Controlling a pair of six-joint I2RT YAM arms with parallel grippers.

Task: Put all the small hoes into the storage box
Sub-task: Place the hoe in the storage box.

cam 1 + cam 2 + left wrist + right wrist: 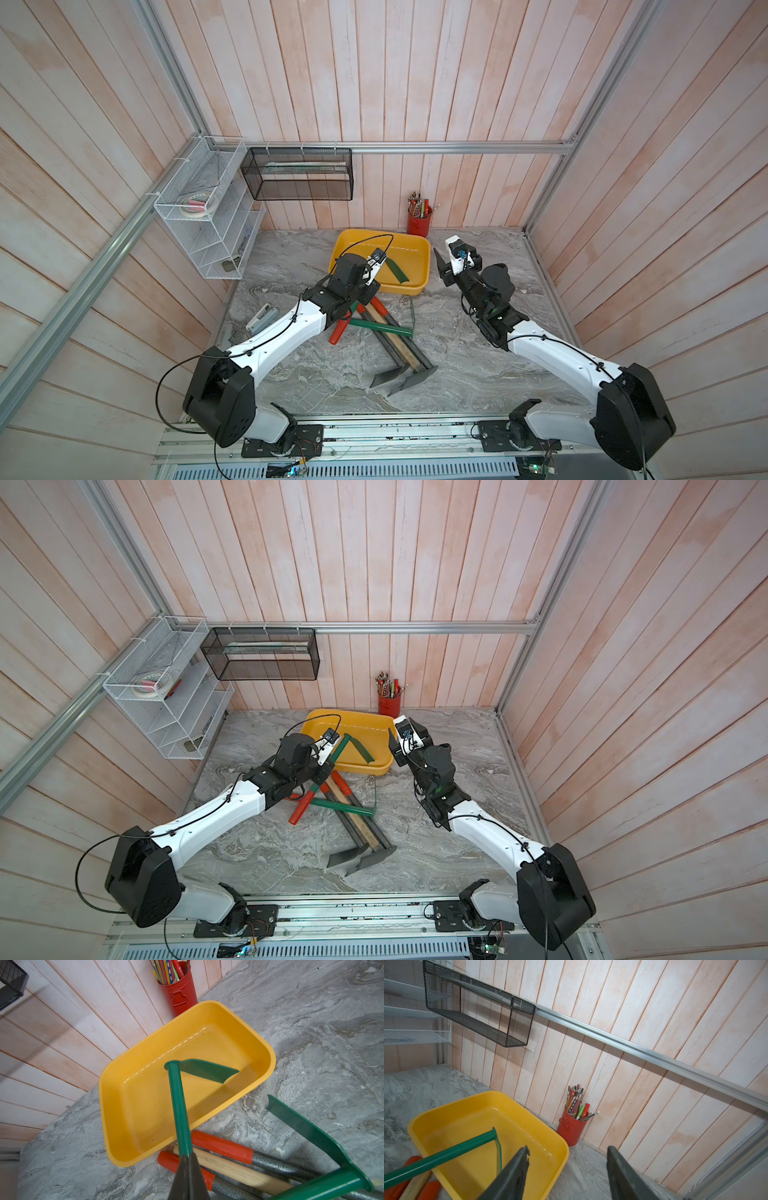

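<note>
Pale pink plank walls, grey marbled table (457, 365). Yellow storage box (409, 249) sits at the back-centre of the table, just beside a red cup of pencils (419, 224).

Left hand (188, 1162): jaws shut above the green shaft of the small hoe (179, 1105), not holding it.

Right hand (568, 1149): jaws well apart and empty, up by the box's right rim, touching nothing.

The hoe's long axis runs from the left hand across the box's near rim toward the back wall, head end farthest away. The blade branches off the head to the right and angles down inside the box; cannot tell if its tip touches the box floor.

Loose pile of other tools (386, 332) lies on the table in front of the box: 1 more green hoe, 2 red-gripped metal shafts, 1 wooden handle.
</note>
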